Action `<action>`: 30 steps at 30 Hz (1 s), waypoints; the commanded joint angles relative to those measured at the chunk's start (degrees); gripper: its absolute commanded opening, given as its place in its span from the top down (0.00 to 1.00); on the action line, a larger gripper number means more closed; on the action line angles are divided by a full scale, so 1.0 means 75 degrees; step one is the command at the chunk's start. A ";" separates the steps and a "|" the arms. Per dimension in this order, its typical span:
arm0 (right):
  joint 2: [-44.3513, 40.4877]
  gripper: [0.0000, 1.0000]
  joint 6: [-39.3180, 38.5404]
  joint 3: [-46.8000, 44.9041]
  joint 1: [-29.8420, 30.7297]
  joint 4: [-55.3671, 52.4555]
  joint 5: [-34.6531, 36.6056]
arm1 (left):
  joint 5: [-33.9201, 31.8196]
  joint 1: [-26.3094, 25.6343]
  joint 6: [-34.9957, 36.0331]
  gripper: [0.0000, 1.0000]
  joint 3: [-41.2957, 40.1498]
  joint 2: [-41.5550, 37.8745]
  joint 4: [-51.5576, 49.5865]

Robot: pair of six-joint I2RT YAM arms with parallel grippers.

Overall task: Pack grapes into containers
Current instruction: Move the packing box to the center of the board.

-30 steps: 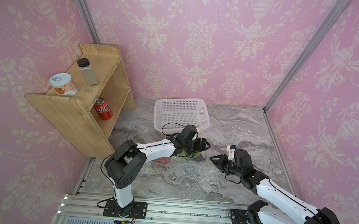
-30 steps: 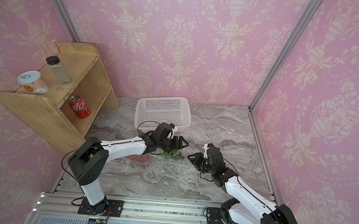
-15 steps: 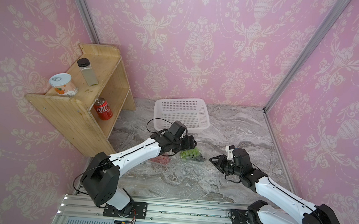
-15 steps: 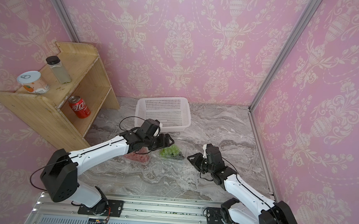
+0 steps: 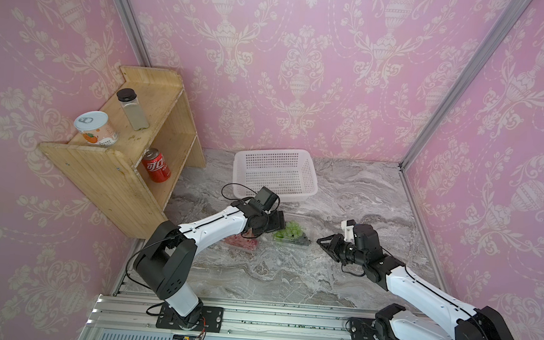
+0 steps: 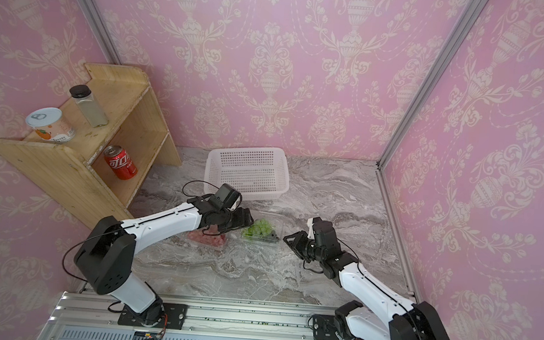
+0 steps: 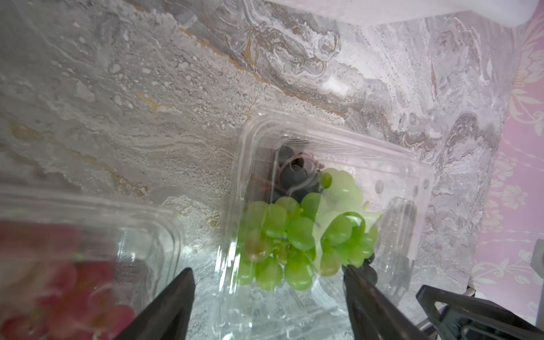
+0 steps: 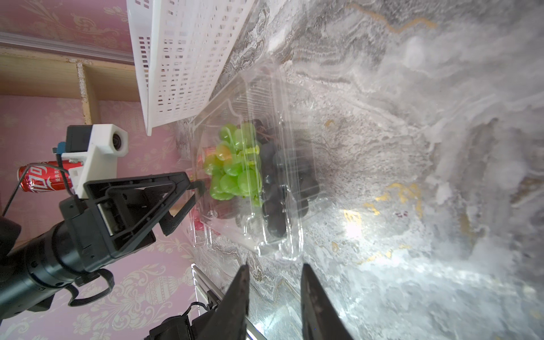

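Left gripper wide open, empty, at green bunch. Green bunch and dark bunch share clear container. Red grapes seemingly inside second container; view blurred. Right gripper narrowly parted, empty, near clear container.

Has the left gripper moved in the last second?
Yes: the left gripper drew back toward the shelf, away from the green grapes, judged against the basket.

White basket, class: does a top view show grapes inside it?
No, the white basket shows only bare perforated floor; the green grapes lie in a clear container outside it.
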 commanded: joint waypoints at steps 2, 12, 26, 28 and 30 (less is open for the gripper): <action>-0.0207 0.69 -0.0192 0.0066 -0.0127 0.0067 -0.0153 | 0.0116 0.0030 0.0272 0.20 0.0369 0.0359 -0.0258; -0.0410 0.69 -0.0276 -0.0095 -0.0495 -0.0100 -0.0349 | 0.0725 -0.0001 -0.0122 0.20 0.0662 0.0790 0.0390; -0.0754 0.69 -0.0359 -0.0076 -0.0853 -0.0479 -0.0526 | 0.1072 -0.0640 -0.0360 0.20 0.2276 0.2024 0.0821; -0.0876 0.68 -0.0408 -0.0052 -0.0922 -0.0634 -0.0524 | 0.1080 -0.0744 -0.0409 0.20 0.2435 0.2158 0.0851; -0.0968 0.68 -0.0413 -0.0048 -0.0999 -0.0742 -0.0569 | 0.1165 -0.0840 -0.0440 0.20 0.2530 0.2261 0.0896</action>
